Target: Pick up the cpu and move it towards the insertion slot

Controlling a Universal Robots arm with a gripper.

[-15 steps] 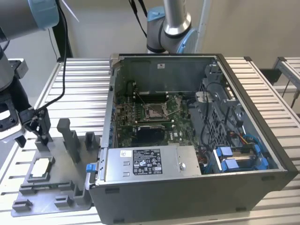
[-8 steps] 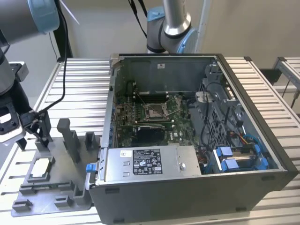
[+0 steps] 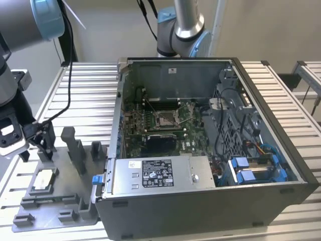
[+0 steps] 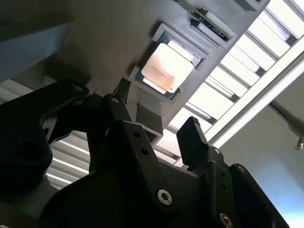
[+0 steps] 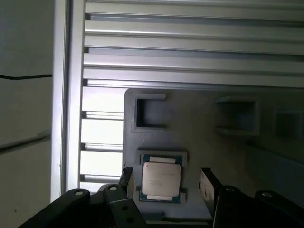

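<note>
Above the grey tray (image 3: 60, 195), the gripper (image 5: 165, 175) hangs with fingers spread (holding nothing) over the cpu (image 5: 161, 180) lying flat in the tray's recess, while the insertion slot (image 3: 165, 119) sits inside the computer case (image 3: 200, 201) at the exterior view's right of the tray.

Wrist views seemingly near tray (image 5: 199, 107) (image 4: 109, 42)

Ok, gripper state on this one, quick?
Gripper: open, holding nothing. The cpu lies in the grey tray, apart from the fingers.
</note>
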